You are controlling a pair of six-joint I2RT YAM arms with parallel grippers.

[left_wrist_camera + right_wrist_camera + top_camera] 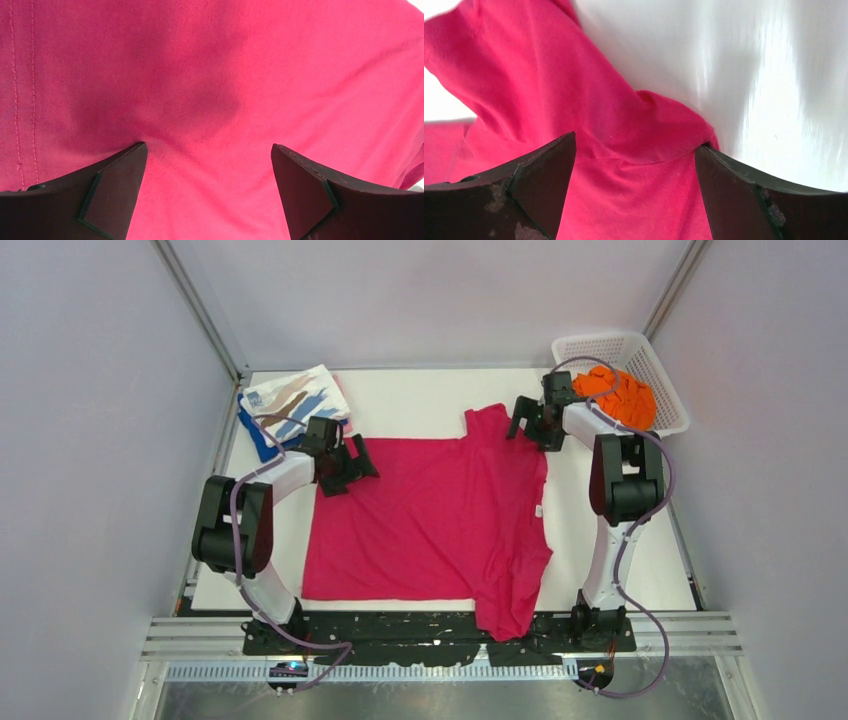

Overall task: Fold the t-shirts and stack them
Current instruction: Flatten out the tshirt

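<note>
The magenta t-shirt (420, 520) is laid out flat on the white desk (420, 400), with its neck label (538, 510) on the side of the right arm. The near sleeve hangs over the near edge of the desk.

The left end effector (207, 150) is held low over the hem corner. Its fingers stand wide apart and nothing is clamped. Directly below it only smooth knit cloth is seen, and a double line of stitching runs to its left. The right end effector (634, 142) is also wide apart. A bunched ridge of the far sleeve lies between its fingers, and bare desk lies beyond it.

The step in hand is judged to be the gripping of the far edge for a first fold. To do it well, only the edge should be pinched, at both ends together. The right fingers should be closed across the ridge, so that no loose layer slips out. The cloth is thin and soft, so it is expected to sag and wrinkle if it is lifted unevenly.

Behind the left end effector a folded white streaked shirt (295, 400) rests on a blue one (258, 435). Beyond the right end effector an orange shirt (620, 395) is crumpled in a lattice basket (600, 342).
</note>
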